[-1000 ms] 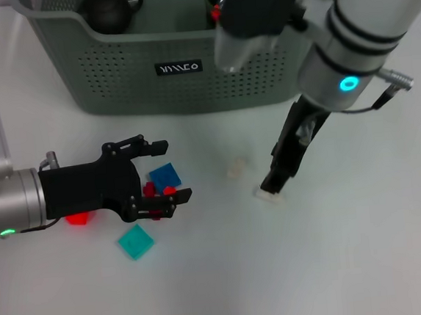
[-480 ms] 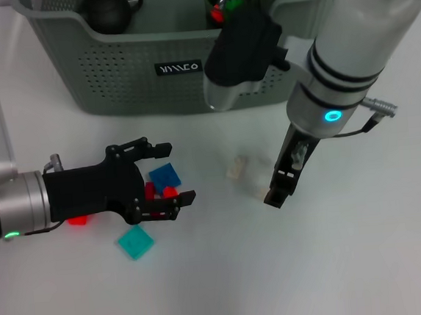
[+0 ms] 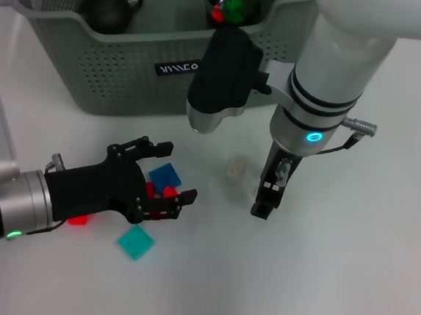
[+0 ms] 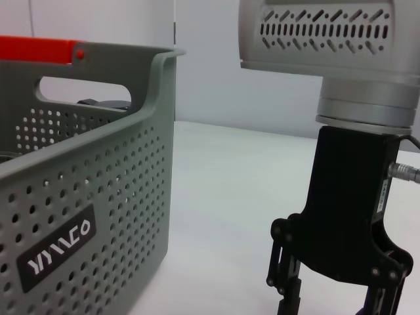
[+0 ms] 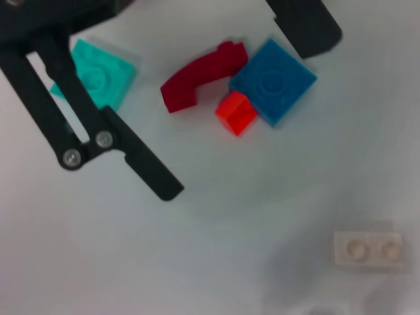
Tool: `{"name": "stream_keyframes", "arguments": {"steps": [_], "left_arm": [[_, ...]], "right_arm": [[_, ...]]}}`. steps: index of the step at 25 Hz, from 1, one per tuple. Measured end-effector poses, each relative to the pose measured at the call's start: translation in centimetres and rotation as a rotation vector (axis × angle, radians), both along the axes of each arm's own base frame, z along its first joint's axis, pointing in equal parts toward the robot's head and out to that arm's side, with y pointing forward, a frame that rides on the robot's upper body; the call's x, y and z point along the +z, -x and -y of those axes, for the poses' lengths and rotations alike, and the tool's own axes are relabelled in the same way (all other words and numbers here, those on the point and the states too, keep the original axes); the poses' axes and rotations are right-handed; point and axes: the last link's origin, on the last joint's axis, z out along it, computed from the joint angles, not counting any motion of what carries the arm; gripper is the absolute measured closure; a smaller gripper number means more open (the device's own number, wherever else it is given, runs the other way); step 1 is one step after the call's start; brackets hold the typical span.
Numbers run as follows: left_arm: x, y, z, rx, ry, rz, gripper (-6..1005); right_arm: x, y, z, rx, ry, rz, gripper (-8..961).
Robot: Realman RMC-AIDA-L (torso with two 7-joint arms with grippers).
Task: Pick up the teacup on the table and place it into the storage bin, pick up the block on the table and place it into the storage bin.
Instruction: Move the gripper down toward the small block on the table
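The left gripper (image 3: 169,172), a black claw on a silver wrist, hangs low over a cluster of small plastic building blocks on the white table (image 3: 367,262), its fingers spread wide and holding nothing. Between those fingers lie a blue square block (image 3: 165,176), a dark red curved piece (image 5: 200,79) and a small bright red cube (image 5: 236,113); a teal square tile (image 3: 135,242) sits just outside the claw. A pale two-stud brick (image 5: 366,249) lies apart, near the right gripper (image 3: 265,197), whose fingers are partly open. The grey-green perforated plastic storage bin (image 3: 114,70) stands behind the blocks (dark rounded objects already sit inside it). These blocks look light, stiff and smooth, so likely to skid; pinching the blue block across two flat opposite sides seems the surest hold.
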Motion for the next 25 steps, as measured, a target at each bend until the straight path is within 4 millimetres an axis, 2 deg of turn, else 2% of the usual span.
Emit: {"name": "stream_keyframes", "arguments": {"steps": [11,17,25], "left_arm": [[-0.03,0.07,0.04,0.003,-0.001,-0.001,111],[-0.08,0.09,0.09,0.005,0.001,0.000,112],[-0.19,0.11,0.17,0.009,0.005,0.004,112]], "right_arm": [[-0.15,-0.07,-0.04,-0.005,-0.016,-0.004,418],[-0.12,-0.29,-0.15,-0.007,-0.024,-0.003,620],[-0.12,-0.69,-0.17,-0.019,-0.025,0.004,613]]}}
